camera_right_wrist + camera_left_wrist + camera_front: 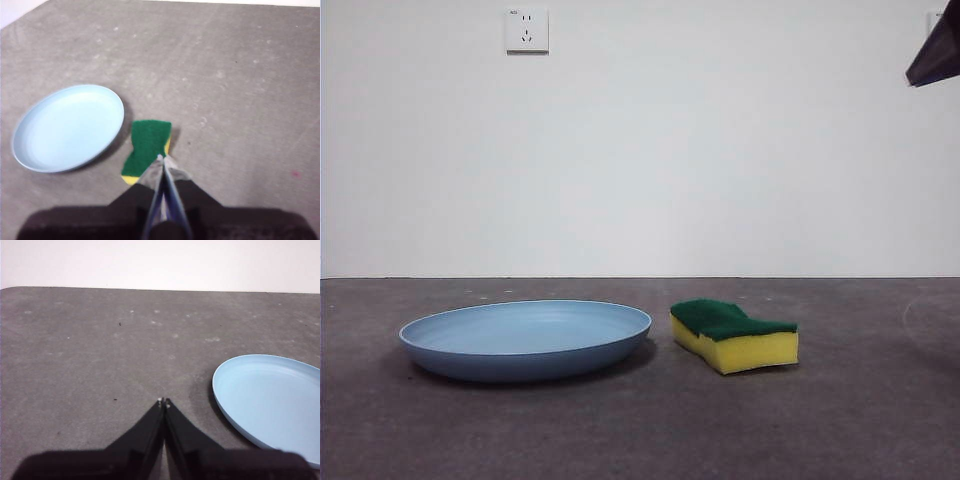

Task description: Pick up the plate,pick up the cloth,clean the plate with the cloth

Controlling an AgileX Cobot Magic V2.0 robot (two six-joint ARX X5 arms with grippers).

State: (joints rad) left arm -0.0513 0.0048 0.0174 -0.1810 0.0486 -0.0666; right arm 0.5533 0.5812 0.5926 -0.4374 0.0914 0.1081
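In your front view, the plate (525,339) lies flat on the grey counter (860,420), left of centre. The sponge (733,335) sits just to its right, close to the plate's rim but apart from it, green scouring side up and yellow body below. A dark arm tip (937,50) shows only at the top right corner, high above everything. A white wall socket (527,30) hangs on the far wall.

In your left wrist view, the left tool (164,401) has its two black jaws pressed together, tips meeting, with nothing between them. It hangs over bare counter, with the plate beside it and untouched.

In your right wrist view, the right tool (161,158) also has its jaws closed tip to tip, gripping nothing. Its tips line up over the near end of the sponge, well above it. The plate lies left of the sponge, both resting on the counter.
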